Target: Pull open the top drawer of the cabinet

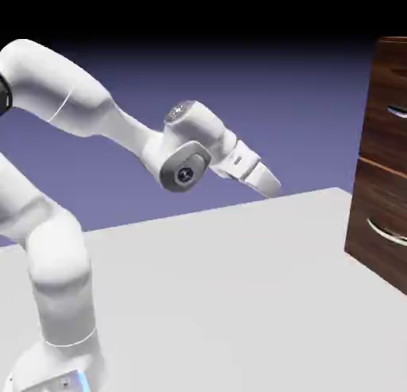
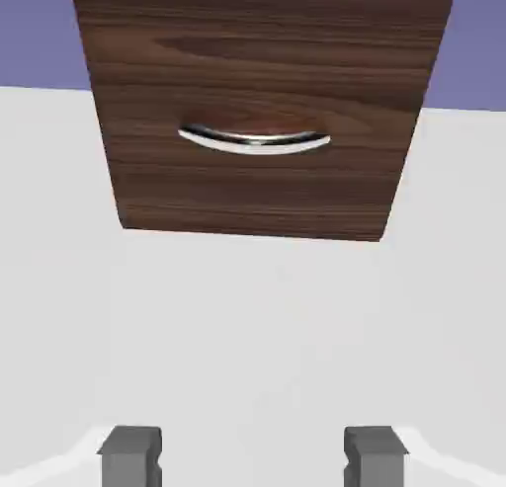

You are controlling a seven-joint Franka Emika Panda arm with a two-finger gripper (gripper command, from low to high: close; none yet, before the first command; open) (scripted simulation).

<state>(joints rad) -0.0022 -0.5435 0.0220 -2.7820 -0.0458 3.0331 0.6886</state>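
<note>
End effector [image 1: 270, 188] of a white robot arm [image 1: 131, 136] hung in open air over a pale tabletop [image 1: 230, 287], its two grey finger tips [image 2: 130, 457] wide apart with nothing between them, while free space separated it from a dark wood-grain cabinet [image 1: 383, 176] at the exterior view's right edge; the tabletop's far edge ran behind, ending near the cabinet, and the smooth surface stretched from the arm's base [image 1: 60, 362] to the cabinet's foot beneath a blue-violet backdrop [image 1: 302, 104]; the top drawer [image 1: 389, 104], its silver handle [image 1: 397, 111] cut by the frame, stood closed, higher than the end effector and well apart from it, above a lower drawer [image 1: 381, 215] whose curved handle [image 1: 388, 233] also caught the light
</note>
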